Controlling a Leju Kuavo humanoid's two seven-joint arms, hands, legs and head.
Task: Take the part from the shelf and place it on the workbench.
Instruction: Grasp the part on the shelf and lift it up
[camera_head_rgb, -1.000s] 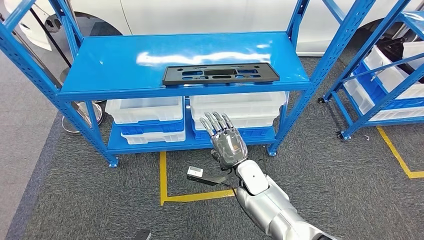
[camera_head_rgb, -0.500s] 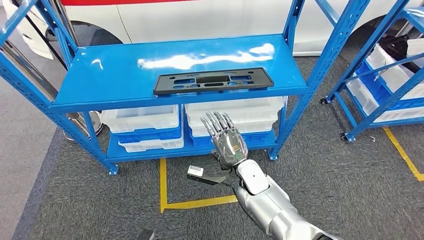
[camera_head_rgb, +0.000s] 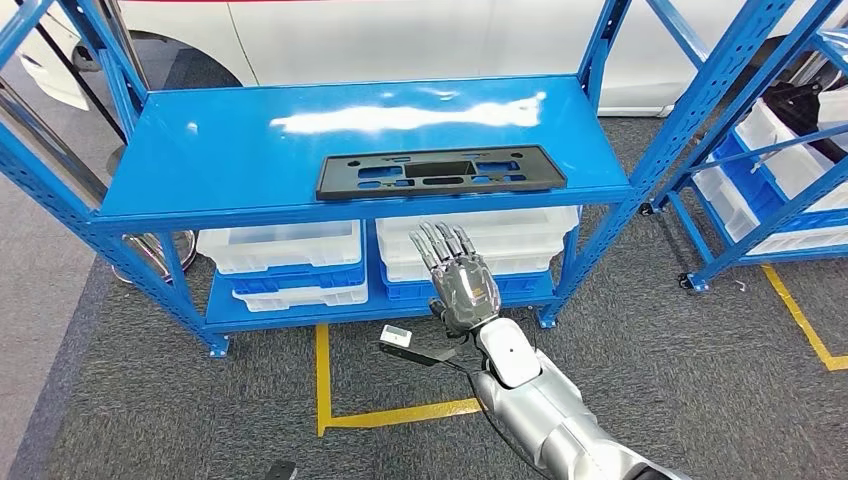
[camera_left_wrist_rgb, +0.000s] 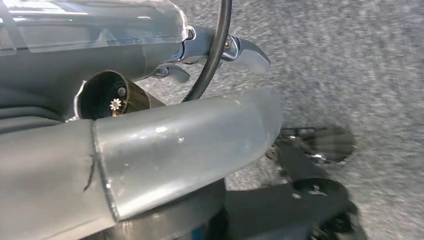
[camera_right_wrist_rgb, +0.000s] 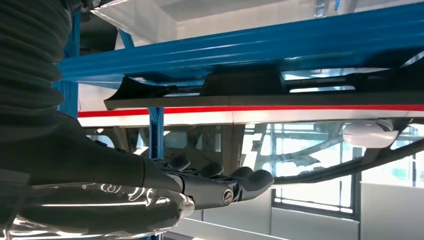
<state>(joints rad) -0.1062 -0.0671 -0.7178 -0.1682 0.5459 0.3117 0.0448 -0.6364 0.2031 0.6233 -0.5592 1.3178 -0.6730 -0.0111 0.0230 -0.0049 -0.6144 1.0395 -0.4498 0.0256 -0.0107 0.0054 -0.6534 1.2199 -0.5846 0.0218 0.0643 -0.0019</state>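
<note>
**The part waits on the shelf**

The flat black part (camera_head_rgb: 438, 172) lies on the top board of the blue shelf (camera_head_rgb: 200, 150), near its front edge. Its long side runs left to right. The right robot hand (camera_head_rgb: 458, 280) is in front of it and a little higher, fingers spread, holding nothing. The left robot hand is open.

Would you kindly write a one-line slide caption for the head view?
Open right hand raised in front of the blue shelf, where the black part lies flat.
</note>
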